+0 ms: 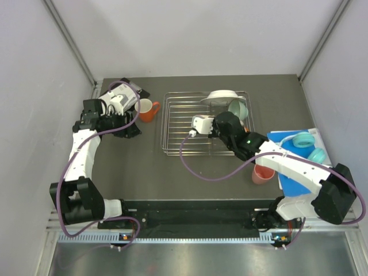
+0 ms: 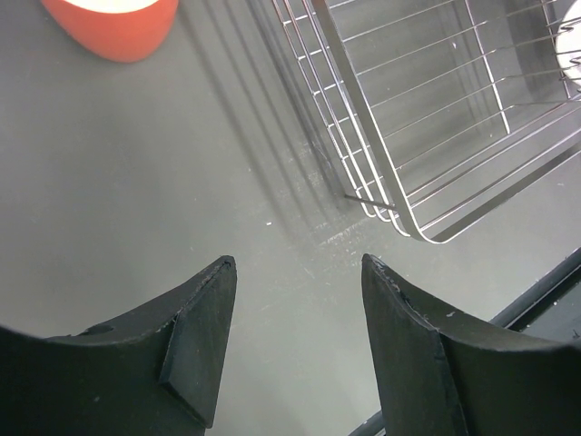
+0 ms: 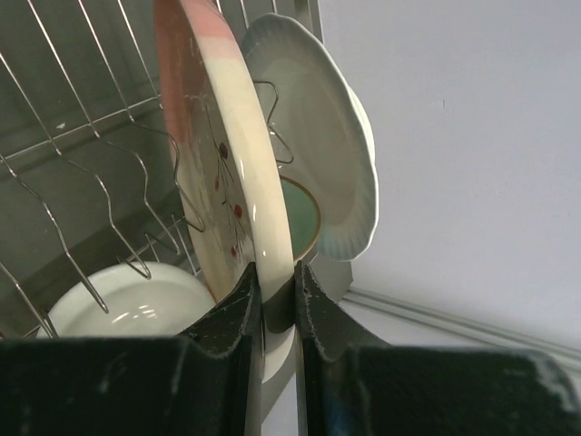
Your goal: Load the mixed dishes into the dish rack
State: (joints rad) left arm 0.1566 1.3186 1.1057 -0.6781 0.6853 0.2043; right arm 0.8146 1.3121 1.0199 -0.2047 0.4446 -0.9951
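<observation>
Silver wire dish rack [image 1: 181,123]: centre of the top view, flat on the grey worktop [image 1: 144,172].
Pink-and-cream plate [image 3: 222,182]: upright and edge-on in the middle of the right wrist view, among the rack's wire prongs; its lower rim is hidden.
Right tool [image 3: 280,282]: pressed onto the near rim of that plate, one finger on each face.
White plate with pale blue rim [image 1: 223,96]: upper right corner of the rack, leaning just behind the held plate.
Mint green bowl [image 1: 238,109]: inside the rack at its right edge, just below the white plate.
Orange handled mug [image 1: 148,109]: on the worktop just left of the rack.
Salmon-pink cup [image 1: 263,173]: on the worktop at lower right, outside the rack, partly under the right arm.
Left tool [image 2: 295,263]: fingers spread, nothing between them, over bare worktop left of the rack.
Turquoise rings [image 1: 303,140]: two, on a blue board [image 1: 287,183] at the right edge.
</observation>
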